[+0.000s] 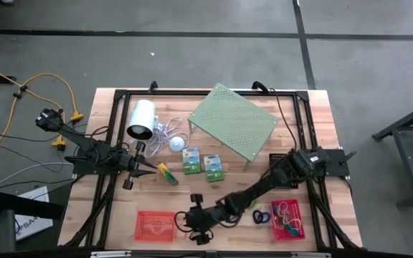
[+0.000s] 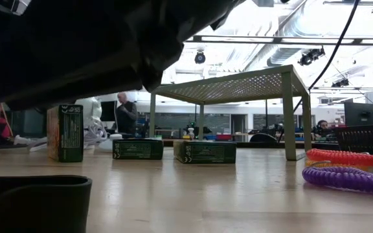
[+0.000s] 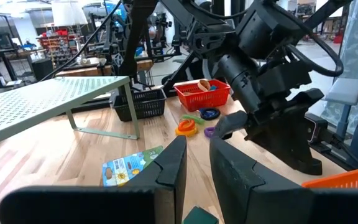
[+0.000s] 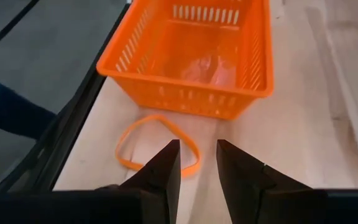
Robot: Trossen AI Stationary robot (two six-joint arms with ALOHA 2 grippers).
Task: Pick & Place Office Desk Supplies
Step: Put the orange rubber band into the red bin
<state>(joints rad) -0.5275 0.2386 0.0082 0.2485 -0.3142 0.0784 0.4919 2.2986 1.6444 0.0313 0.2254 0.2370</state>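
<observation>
The right gripper (image 4: 197,165) is reaching low, fingers narrowly parted, over an orange rubber band (image 4: 157,143) beside the red basket (image 4: 191,56), while the left gripper (image 3: 196,165) is waiting, narrowly parted.

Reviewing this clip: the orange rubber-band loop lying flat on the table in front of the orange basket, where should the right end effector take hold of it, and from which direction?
Probably straight down from above, pinching one strand. The rubber band lies flat on the wood, an open loop with nothing to grip sideways. The near arc, closest to the right end effector, looks best: it lies away from the orange basket, and the fingers, slightly parted, could straddle it.
</observation>
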